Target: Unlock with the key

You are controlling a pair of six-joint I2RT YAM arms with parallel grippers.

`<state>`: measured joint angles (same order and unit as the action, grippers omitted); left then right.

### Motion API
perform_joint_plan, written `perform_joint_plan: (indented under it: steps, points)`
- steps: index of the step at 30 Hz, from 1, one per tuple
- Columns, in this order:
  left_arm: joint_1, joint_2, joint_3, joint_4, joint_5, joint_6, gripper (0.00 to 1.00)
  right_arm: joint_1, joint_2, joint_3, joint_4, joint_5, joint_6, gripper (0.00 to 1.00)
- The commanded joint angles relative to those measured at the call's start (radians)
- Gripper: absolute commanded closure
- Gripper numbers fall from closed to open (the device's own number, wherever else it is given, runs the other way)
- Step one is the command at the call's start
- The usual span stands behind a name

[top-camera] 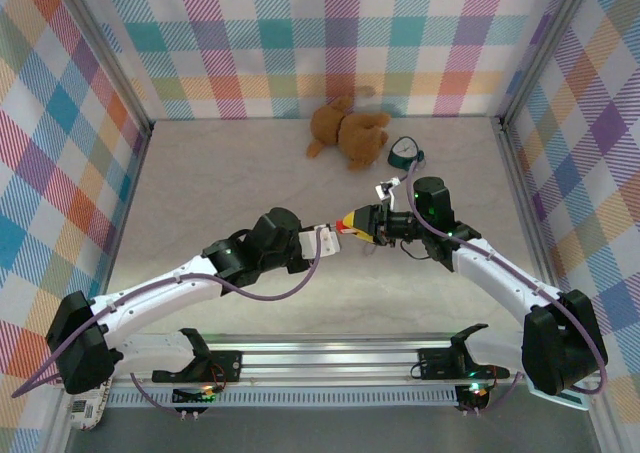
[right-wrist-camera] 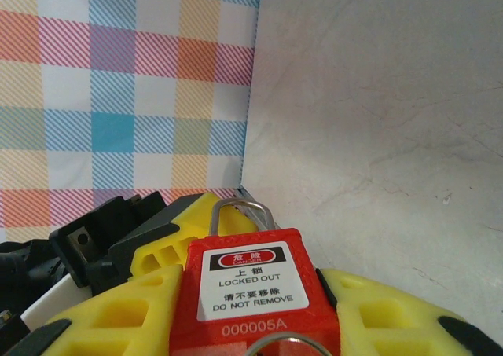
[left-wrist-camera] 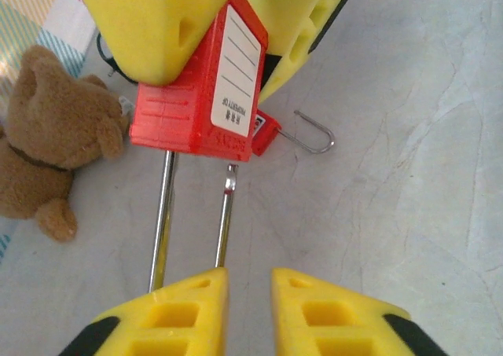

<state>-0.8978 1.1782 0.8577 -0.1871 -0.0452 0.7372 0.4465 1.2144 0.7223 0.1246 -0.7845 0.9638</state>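
My right gripper [right-wrist-camera: 251, 281] is shut on a red padlock [right-wrist-camera: 251, 309] with a white "LOCKED OUT" label, held above the table. From the left wrist camera, the padlock [left-wrist-camera: 196, 97] hangs between the right gripper's yellow fingers [left-wrist-camera: 141, 26]. Its thin shackle [left-wrist-camera: 165, 214] runs down toward my left gripper [left-wrist-camera: 250, 281]. The shorter shackle leg's tip stands just clear of the body. The left jaws are slightly apart with nothing between them; the shackle passes under the left finger. A silvery ring [right-wrist-camera: 287, 344] shows at the padlock's base; the key's blade is hidden. In the top view the grippers [top-camera: 328, 239] [top-camera: 352, 223] meet mid-table.
A second red padlock [left-wrist-camera: 267, 132] lies on the table with its shackle swung open. A brown teddy bear [top-camera: 345, 131] and a small teal-and-white object [top-camera: 405, 153] sit near the back wall. Plaid walls enclose the table on three sides.
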Motion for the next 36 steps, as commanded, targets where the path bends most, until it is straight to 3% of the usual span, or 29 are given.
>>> perform_joint_plan:
  steps: [1, 10, 11, 12, 13, 20, 26, 31, 36]
  points:
    - [0.011, -0.008, -0.036, 0.092, -0.015, -0.014, 0.86, 0.014, -0.02, 0.019, 0.06, -0.041, 0.024, 0.74]
    - [0.011, -0.034, -0.095, 0.191, -0.126, 0.023, 0.99, 0.026, -0.009, 0.021, 0.055, -0.032, 0.024, 0.74]
    - [0.011, -0.034, -0.1, 0.205, -0.142, 0.027, 0.95, 0.027, -0.009, 0.021, 0.06, -0.031, 0.029, 0.74]
    - [0.011, -0.033, -0.103, 0.214, -0.159, 0.024, 0.83, 0.029, -0.007, 0.022, 0.062, -0.028, 0.031, 0.75]
    - [0.011, -0.036, -0.1, 0.208, -0.162, 0.014, 0.77, 0.029, -0.009, 0.022, 0.06, -0.023, 0.031, 0.74]
    - [0.01, -0.186, -0.092, 0.064, -0.076, -0.147, 0.55, 0.029, -0.008, 0.071, -0.033, 0.061, -0.072, 0.74]
    - [0.008, -0.282, -0.13, 0.057, -0.125, -0.162, 0.3, 0.033, 0.055, 0.093, -0.021, 0.033, -0.075, 0.76]
    - [0.009, -0.169, -0.104, 0.092, -0.152, -0.112, 0.18, 0.061, 0.061, 0.101, -0.013, 0.021, -0.066, 0.76]
    - [0.01, -0.081, -0.092, 0.158, -0.15, -0.061, 0.22, 0.075, 0.039, 0.095, -0.02, 0.005, -0.058, 0.76]
